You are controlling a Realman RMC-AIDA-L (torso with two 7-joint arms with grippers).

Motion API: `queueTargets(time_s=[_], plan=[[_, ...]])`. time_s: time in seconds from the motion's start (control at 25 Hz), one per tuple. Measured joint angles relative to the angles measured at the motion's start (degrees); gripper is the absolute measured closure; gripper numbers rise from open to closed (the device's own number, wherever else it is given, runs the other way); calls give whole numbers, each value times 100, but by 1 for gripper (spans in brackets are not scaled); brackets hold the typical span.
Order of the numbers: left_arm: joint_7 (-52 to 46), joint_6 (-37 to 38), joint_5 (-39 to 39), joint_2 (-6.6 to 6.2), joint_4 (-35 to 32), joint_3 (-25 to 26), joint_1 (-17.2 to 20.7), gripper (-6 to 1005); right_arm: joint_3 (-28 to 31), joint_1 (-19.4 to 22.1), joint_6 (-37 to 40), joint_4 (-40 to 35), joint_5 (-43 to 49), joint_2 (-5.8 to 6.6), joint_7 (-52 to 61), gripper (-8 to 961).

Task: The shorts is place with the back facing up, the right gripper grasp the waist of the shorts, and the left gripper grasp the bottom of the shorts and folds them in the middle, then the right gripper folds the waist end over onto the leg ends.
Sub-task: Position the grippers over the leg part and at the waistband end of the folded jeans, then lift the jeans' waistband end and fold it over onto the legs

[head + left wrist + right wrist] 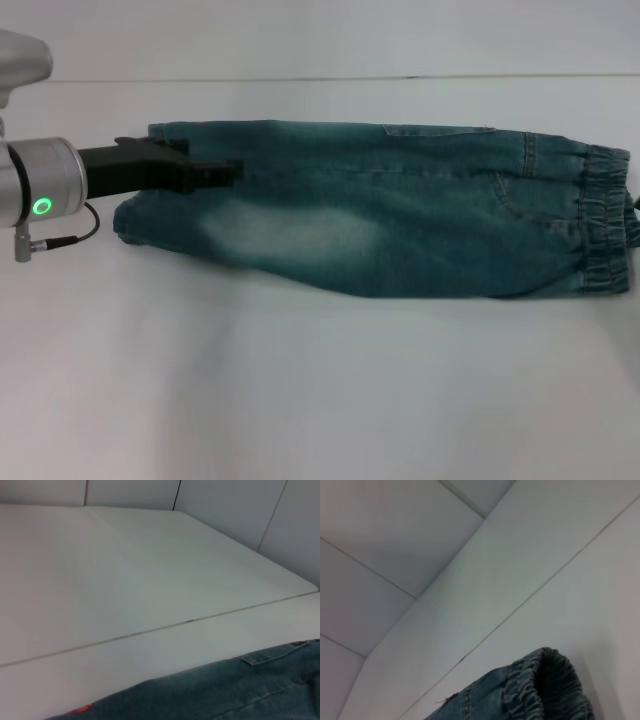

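The denim shorts [400,215] lie folded lengthwise on the white table [300,380], with the elastic waist [605,220] at the right and the leg ends [150,200] at the left. A back pocket [435,130] faces up near the far edge. My left gripper [215,172] reaches in from the left, low over the leg ends. In the left wrist view the shorts' far edge [240,685] shows. The right wrist view shows the gathered waist [540,690] close up. Only a dark sliver of my right gripper [636,210] shows, beside the waist.
A seam [350,78] runs across the white table behind the shorts. Pale wall panels [395,530] stand beyond the table's far edge. Bare table surface spreads in front of the shorts.
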State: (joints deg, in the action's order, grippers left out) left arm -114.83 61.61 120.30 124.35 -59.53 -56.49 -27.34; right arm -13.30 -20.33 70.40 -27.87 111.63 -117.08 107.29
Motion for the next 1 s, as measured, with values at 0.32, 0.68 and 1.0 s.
queueTargets(time_s=[0.32,0.68,1.0], plan=[[24,5,-60,2,210,-54,-32,81,-479,-279,-647,42,-1,-41,-51,90],[84,4,-141,2,275,-163,-48,79,-737,-324,-834,43,-1,-69,249,97],[168,-14,-252,2,335,-233,-54,80,-728,-307,-678,8,-32,-72,113,295]])
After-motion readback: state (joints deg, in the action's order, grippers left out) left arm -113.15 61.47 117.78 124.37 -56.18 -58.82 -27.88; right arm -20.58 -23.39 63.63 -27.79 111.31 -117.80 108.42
